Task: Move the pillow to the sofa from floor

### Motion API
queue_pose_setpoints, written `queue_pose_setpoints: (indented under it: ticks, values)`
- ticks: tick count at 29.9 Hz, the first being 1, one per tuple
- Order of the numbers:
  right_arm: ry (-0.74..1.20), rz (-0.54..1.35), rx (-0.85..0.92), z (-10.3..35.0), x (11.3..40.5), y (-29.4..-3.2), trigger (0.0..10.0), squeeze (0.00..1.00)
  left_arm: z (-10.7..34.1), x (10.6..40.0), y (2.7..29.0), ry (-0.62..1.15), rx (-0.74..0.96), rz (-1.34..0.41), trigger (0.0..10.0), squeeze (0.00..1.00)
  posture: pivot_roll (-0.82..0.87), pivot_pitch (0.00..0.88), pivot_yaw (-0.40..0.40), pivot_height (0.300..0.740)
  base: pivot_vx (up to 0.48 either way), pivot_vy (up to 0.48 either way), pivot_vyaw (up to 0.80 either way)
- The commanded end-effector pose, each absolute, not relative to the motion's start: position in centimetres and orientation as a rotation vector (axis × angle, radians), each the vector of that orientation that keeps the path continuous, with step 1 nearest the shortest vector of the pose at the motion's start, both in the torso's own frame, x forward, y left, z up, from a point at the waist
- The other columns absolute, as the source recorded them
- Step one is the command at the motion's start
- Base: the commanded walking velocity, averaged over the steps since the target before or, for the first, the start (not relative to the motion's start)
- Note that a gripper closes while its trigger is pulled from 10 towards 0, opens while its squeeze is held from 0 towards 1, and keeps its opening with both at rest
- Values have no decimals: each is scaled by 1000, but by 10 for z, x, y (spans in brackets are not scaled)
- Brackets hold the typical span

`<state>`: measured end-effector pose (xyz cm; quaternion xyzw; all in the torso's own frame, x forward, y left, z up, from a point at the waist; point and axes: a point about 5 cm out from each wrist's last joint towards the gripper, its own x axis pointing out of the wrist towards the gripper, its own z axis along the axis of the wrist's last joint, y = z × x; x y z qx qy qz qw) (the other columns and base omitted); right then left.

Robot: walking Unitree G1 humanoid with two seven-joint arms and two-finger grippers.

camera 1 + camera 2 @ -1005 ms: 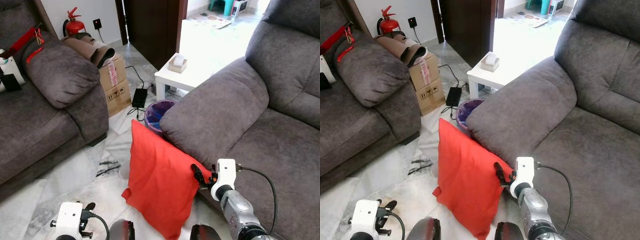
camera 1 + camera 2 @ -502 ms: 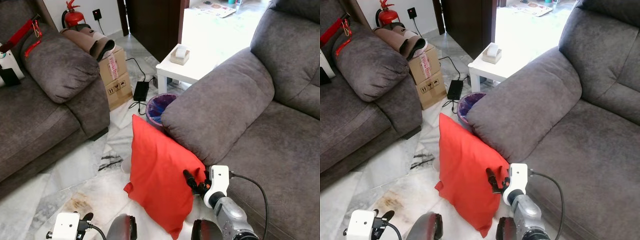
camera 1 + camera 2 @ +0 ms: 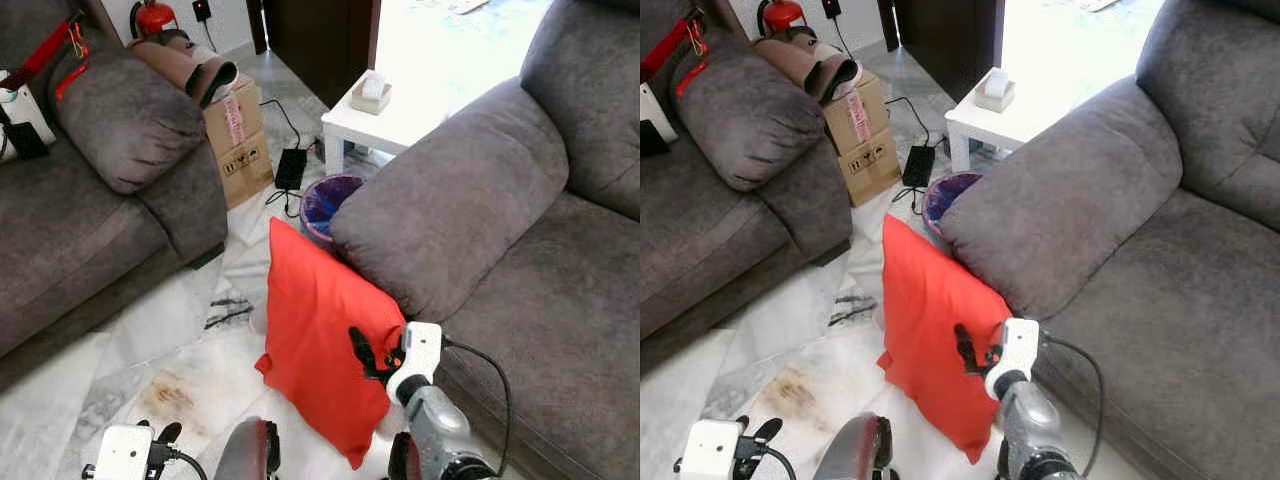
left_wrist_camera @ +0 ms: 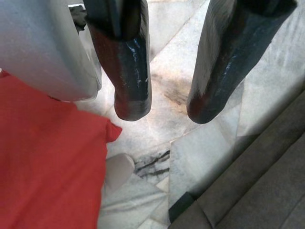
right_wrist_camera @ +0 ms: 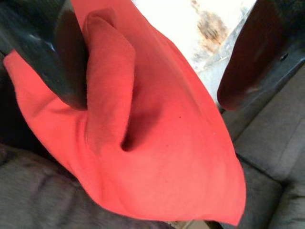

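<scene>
Right tool is pressed against the upper corner of the red pillow, its two fingers spread with a fold of the red cloth bunched up between them; in the right wrist view one finger lies against that fold while the other stands off it, so the tool has not closed on the cloth yet and is probably lined up to pinch that corner. The pillow stands on edge on the floor, leaning back against the arm of the grey sofa, which keeps the corner raised within reach of the tool. Beyond the tool, past the pillow's top edge, a purple bin sits by a small white worktop. Left tool hangs low over the floor to the left of the pillow, fingers apart and empty, apparently idle.
</scene>
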<state>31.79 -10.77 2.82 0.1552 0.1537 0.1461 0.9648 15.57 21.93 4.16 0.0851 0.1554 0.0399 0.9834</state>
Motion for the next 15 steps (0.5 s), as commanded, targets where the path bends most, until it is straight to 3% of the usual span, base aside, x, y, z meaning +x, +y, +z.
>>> queue_pose_setpoints:
  ticks: [1, 15]
  values:
    - [341, 285, 307, 23, 314, -105, 0, 0, 38, 147, 223, 354, 172, 99, 10000, 0, 372, 282, 74, 618, 0, 0, 0]
    - [331, 215, 295, 19, 311, -124, 0, 0, 42, 140, 214, 364, 164, 110, 10000, 0, 354, 334, 53, 618, 0, 0, 0]
